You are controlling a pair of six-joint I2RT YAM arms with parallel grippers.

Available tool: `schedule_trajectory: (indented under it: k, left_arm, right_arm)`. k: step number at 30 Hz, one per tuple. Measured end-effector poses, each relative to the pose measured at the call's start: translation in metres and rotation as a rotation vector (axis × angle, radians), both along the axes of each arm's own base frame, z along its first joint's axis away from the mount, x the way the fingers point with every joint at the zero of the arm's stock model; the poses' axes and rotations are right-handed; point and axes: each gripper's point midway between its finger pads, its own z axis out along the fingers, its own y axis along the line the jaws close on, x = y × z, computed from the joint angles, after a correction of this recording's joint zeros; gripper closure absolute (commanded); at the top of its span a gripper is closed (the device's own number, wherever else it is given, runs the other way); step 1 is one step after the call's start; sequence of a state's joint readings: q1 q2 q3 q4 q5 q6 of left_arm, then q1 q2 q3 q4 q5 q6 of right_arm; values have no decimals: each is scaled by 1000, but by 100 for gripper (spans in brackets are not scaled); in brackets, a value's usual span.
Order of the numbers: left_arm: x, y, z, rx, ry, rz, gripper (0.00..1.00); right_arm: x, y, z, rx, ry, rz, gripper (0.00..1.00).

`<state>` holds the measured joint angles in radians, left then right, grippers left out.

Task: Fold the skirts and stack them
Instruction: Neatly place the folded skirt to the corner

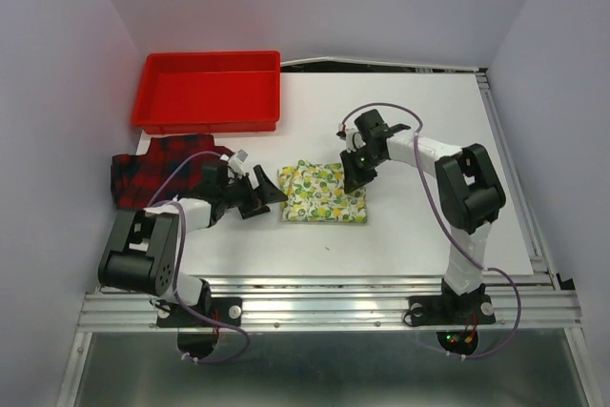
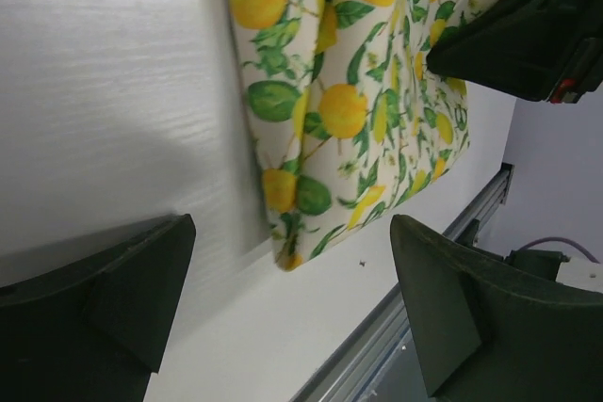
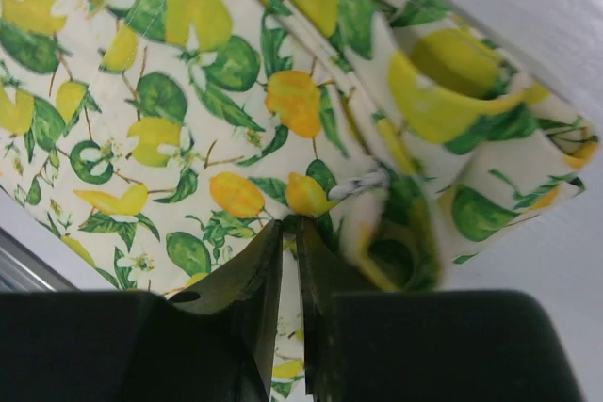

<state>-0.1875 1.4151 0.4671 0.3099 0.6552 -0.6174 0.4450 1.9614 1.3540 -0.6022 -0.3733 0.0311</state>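
Observation:
The lemon skirt (image 1: 324,193) lies folded on the white table between the two arms. It fills the right wrist view (image 3: 170,91), with a bunched fold at its right edge, and its near corner shows in the left wrist view (image 2: 349,110). My right gripper (image 1: 355,174) is at its far right corner, jaws pinched together on a fold of the cloth (image 3: 292,225). My left gripper (image 1: 273,193) is open and empty just left of the skirt, its jaws wide apart above the table (image 2: 292,242). The plaid skirt (image 1: 157,167) lies crumpled at the left, partly under the left arm.
A red plastic tray (image 1: 212,90) stands at the back left, just behind the plaid skirt. The table's metal front rail (image 1: 324,295) runs along the near edge and shows in the left wrist view (image 2: 415,280).

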Motion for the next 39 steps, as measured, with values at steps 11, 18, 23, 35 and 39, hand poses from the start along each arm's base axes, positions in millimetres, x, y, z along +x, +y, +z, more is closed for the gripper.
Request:
schedule_trajectory:
  k: [11,18,23,35,39]
  left_arm:
    - [8,-66,3,-188,41,-169,2]
    - [20,-71,4,-223,45,-147,13]
    - [29,-67,-5,-172,44,-89,16]
    - [26,-8,37,-4,-91,-16,2]
    - [25,10,70,-26,-174,3,2]
  right_arm:
    - [4,-1,-5,-12,21,10,87]
    - [4,-1,-5,-13,22,10,87]
    - [4,0,-6,-12,24,11,89]
    - [11,-5,5,-62,-61,38,69]
    - [25,-3,25,-128,-164,68,61]
